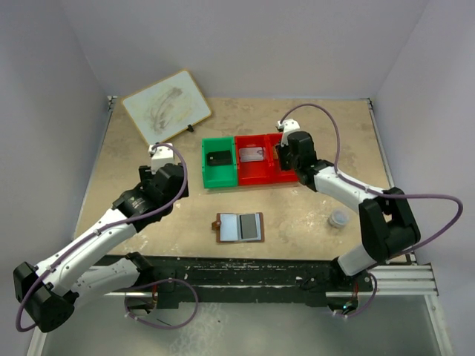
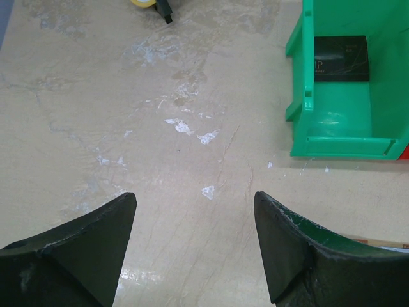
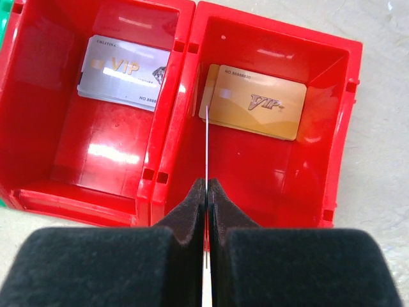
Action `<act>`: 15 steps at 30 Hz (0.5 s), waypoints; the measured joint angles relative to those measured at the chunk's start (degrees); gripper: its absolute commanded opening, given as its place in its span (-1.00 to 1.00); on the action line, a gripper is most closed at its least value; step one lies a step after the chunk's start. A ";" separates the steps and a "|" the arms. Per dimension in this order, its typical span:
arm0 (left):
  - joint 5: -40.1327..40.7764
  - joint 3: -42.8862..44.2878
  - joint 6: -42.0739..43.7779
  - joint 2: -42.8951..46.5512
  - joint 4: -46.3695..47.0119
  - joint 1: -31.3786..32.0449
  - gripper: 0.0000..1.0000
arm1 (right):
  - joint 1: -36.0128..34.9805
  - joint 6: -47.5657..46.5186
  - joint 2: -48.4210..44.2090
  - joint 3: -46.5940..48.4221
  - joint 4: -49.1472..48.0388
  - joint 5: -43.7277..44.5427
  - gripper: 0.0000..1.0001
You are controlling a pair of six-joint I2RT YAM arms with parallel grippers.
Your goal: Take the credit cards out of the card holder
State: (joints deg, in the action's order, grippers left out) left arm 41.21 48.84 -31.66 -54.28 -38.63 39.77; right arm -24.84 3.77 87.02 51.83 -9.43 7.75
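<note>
The right jaws are pinched shut on a thin card (image 3: 206, 153), held edge-on over the right-hand red bin (image 3: 332, 128), just beside the wall it shares with the left red bin (image 3: 38, 160). Dropped there, I reckon it could catch that wall and tip onto the silver card (image 3: 124, 70) instead of the gold card (image 3: 259, 102). The left jaws stand wide and empty over bare bench (image 2: 96, 96). The card holder (image 1: 239, 227) lies open near the front edge, well apart from both
</note>
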 measured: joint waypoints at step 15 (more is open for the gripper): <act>-0.09 0.00 0.07 -0.02 0.02 0.00 0.44 | -0.15 7.63 4.42 4.83 4.59 -2.40 -1.00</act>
State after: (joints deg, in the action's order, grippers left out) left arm 41.12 48.84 -31.59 -54.30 -38.61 39.77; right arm -24.99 11.40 91.44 56.66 -4.84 5.34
